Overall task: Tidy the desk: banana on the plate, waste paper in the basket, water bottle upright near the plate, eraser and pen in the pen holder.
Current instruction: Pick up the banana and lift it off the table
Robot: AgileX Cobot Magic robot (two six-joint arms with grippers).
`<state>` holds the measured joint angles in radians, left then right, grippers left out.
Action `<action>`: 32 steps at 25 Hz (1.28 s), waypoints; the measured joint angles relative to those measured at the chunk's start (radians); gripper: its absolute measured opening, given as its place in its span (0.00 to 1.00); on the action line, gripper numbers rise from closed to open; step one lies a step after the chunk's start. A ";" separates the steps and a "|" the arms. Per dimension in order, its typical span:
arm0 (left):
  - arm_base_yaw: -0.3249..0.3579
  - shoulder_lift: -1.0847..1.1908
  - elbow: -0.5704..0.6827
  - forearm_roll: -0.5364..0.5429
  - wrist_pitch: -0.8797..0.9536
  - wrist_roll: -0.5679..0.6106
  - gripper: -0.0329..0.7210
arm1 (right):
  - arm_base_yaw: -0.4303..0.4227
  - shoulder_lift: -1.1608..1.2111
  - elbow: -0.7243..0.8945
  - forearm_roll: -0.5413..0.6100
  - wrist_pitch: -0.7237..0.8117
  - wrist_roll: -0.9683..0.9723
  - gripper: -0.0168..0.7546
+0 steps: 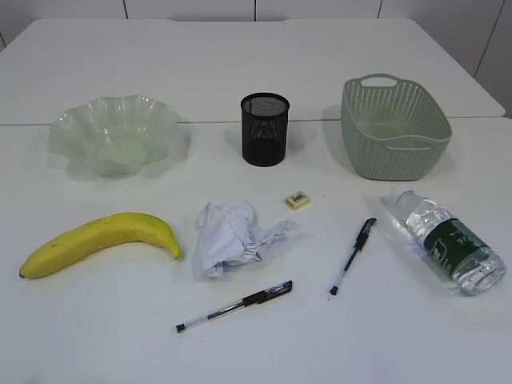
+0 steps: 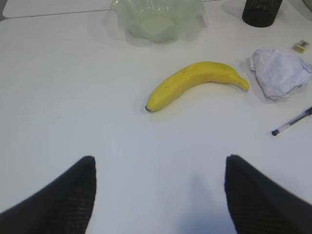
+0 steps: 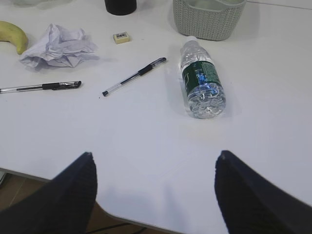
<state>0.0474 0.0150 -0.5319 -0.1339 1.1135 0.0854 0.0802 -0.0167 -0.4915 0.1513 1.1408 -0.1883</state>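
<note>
On the surface (image 1: 448,336) nothing's sorted yet: both pincers, left (image 2: 161,195) and right (image 3: 156,192), wide open and empty, bottle (image 1: 448,248) lying flat at 4 o'clock of the holder (image 1: 264,128), likely to roll when grabbed.

Matt white table (image 1: 416,336), black wire-mesh pen holder (image 1: 265,130), crumpled paper (image 1: 232,238)

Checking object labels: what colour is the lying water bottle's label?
Dark green with white print on the clear plastic water bottle; clearest in the right wrist view.
</note>
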 joint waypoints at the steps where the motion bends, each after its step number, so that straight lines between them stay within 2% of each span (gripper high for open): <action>1: 0.000 0.000 0.000 0.000 0.000 0.000 0.82 | 0.000 0.000 0.000 0.000 0.000 0.000 0.74; 32: 0.000 0.000 0.000 0.000 0.000 0.000 0.81 | 0.000 0.000 0.000 0.000 0.000 0.000 0.74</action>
<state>0.0474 0.0150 -0.5319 -0.1339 1.1135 0.0854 0.0802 -0.0167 -0.4915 0.1513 1.1408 -0.1883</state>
